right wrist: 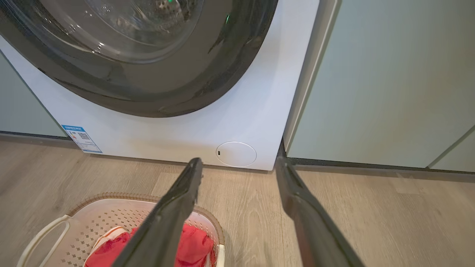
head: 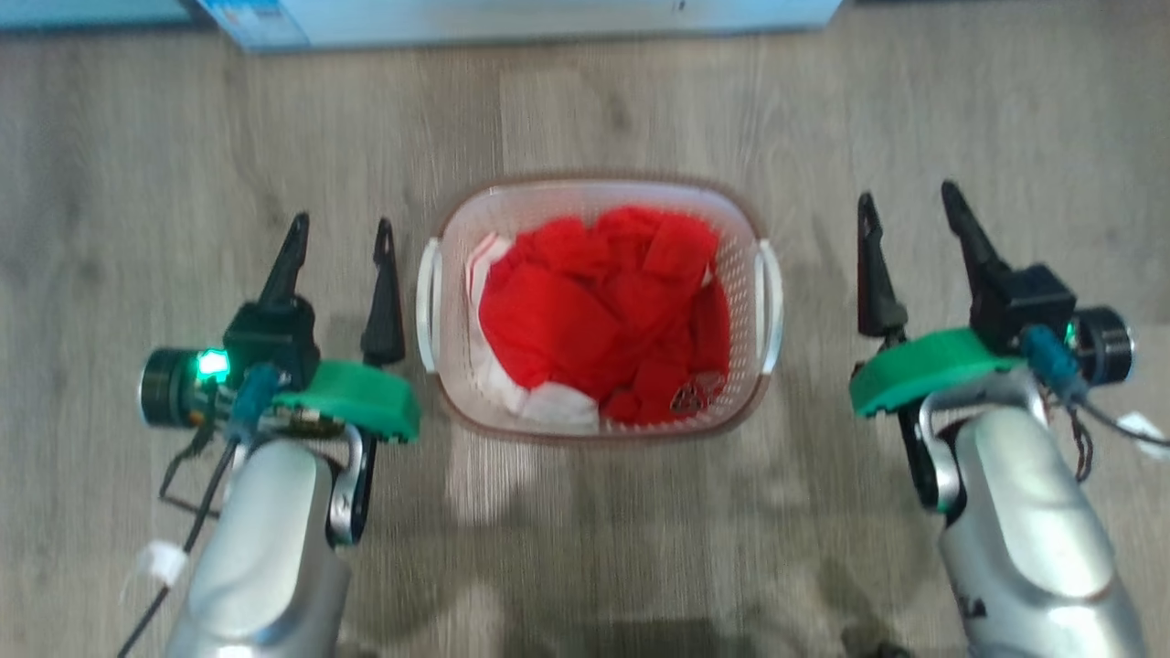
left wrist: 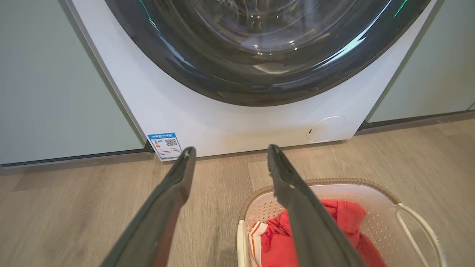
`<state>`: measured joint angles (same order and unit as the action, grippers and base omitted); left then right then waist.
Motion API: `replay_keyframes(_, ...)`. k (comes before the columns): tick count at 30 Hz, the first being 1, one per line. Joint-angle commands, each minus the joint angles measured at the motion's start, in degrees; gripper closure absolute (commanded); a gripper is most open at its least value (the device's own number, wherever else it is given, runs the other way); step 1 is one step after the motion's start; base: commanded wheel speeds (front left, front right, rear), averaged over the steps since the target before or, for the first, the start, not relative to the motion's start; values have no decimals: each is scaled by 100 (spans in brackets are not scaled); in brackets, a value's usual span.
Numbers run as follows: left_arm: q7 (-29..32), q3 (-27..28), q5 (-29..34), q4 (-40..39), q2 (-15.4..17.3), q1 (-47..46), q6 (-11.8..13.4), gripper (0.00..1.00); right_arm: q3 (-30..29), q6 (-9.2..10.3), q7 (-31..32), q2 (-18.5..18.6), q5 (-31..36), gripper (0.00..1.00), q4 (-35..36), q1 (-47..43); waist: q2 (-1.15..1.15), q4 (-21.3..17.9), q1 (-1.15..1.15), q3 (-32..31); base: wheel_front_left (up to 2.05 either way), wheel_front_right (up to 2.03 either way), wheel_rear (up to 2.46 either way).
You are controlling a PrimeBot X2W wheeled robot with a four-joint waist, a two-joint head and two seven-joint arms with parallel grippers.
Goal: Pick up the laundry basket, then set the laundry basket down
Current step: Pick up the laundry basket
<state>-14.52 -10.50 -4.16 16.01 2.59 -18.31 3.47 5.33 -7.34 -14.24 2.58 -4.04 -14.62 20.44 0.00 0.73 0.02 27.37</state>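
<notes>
Both arms reach forward over the floor (head: 137, 183), their pale forearms coming up from the bottom of the head view. The left tool (head: 342, 222) hangs just beside the left side of the laundry basket (head: 594, 180), its inner finger close to the left handle (head: 427, 306) with a narrow gap between them. The right tool (head: 908, 192) is further off on the other side, clearly apart from the right handle (head: 771, 306). Both tools are released, fingers spread wide with nothing between them, all four fingers pointing ahead towards the washing machine (head: 548, 18).

In the left wrist view, the left tool (left wrist: 231, 148) aims at the foot of the washing machine (left wrist: 222, 122), with the laundry basket (left wrist: 334, 181) low on the right behind one finger. In the right wrist view, the right tool (right wrist: 238, 160) points at the same white front panel, with the laundry basket (right wrist: 111, 195) at the lower left.

The laundry basket stands upright on the floor between the two tools, set back from the edge where the floor meets the washing machine. Its open mouth faces up. It is well filled with crumpled red clothes (head: 594, 311), with some white cloth (head: 562, 402) showing at the near left.

Its long axis runs from side to side in front of the robot, parallel to the front of the washing machine, with one handle at each end, each turned towards a tool.
</notes>
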Motion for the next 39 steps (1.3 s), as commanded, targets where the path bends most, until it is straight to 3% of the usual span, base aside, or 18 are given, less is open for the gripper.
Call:
replay_keyframes(1,-48,156,-38,-78,34,-147,-23,0,97,-14,-76,30,9,0,102,114,0,73,-2,549,0,0,0)
replay_keyframes(12,-48,-96,-335,913,30,-1115,-161,0,-26,-14,-76,30,45,0,-709,808,0,252,-2,1591,0,0,0)
replay_keyframes(27,-48,-818,-851,2264,30,-1739,-279,0,-35,-14,-76,30,-46,0,-1991,1232,0,419,-2,2152,0,0,0)
replay_keyframes(39,-48,-1371,-1306,3001,29,-2298,-234,0,29,-14,-76,30,-5,0,-2148,1387,0,537,-2,2582,0,0,0)
